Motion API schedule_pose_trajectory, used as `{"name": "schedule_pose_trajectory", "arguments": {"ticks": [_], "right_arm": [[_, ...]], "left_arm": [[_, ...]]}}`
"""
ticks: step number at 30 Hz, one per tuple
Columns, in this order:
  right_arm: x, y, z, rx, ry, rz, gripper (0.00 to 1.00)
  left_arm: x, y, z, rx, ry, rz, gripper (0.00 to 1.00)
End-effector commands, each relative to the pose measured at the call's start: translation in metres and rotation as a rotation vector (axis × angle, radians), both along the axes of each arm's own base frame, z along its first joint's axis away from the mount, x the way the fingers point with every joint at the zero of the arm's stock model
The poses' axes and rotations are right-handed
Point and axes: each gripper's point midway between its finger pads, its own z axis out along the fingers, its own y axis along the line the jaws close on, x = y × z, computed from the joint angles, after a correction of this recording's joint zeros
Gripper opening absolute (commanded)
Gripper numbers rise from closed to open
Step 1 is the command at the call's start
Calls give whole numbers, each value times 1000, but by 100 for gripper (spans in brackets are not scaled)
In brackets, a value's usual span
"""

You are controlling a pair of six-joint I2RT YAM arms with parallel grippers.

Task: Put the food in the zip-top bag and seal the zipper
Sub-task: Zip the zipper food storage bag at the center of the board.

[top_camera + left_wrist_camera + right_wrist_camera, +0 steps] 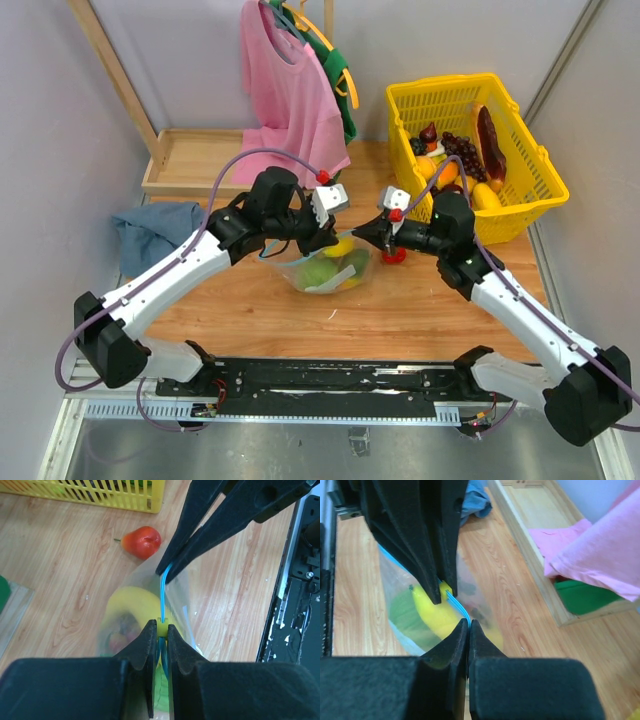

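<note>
The clear zip-top bag (325, 268) hangs between both grippers above the table, with yellow food (432, 617) and green food (401, 611) inside. My left gripper (160, 626) is shut on the teal-blue zipper (163, 596) at a small yellow slider. My right gripper (469, 623) is shut on the same zipper (458, 605) a short way along it. In the top view the left gripper (335, 240) and the right gripper (364, 235) point tip to tip over the bag's mouth. A red pear-shaped fruit (142, 541) lies on the table beside the bag.
A yellow mesh basket (530, 160) with several more foods stands at the back right. A pink shirt (285, 90) hangs at the back over a wooden tray (190, 160). A blue cloth (155, 230) lies at the left. The black base rail (330, 380) runs along the near edge.
</note>
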Motion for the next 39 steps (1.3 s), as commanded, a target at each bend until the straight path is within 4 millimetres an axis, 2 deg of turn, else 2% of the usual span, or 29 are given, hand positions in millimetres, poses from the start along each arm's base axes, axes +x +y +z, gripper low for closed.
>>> {"name": "schedule_pose_trajectory", "arguments": {"ticks": [1, 13, 15, 20, 24, 28, 32, 35, 39], "right_arm": [[33, -33, 16, 6, -79, -281, 1], [59, -86, 11, 8, -30, -607, 1], [60, -89, 10, 13, -18, -618, 1], [42, -62, 15, 28, -27, -427, 1], [14, -37, 21, 25, -48, -193, 2], [-11, -20, 30, 21, -54, -5, 31], [-25, -7, 38, 24, -95, 105, 45], [-32, 3, 37, 22, -81, 177, 47], [-38, 15, 25, 3, -31, 257, 47]], "left_arm": [[-9, 18, 11, 10, 30, 78, 0], [-20, 44, 4, 51, 63, 172, 0], [-22, 47, 4, 52, 62, 179, 0], [-25, 49, 3, 55, 51, 162, 0], [-23, 41, 6, 38, 31, 124, 0], [-21, 31, 10, 22, 22, 74, 0], [-19, 23, 12, 16, 26, 41, 0], [-21, 17, 15, -4, 25, 8, 0], [-24, 12, 21, -27, 6, -24, 1]]}}
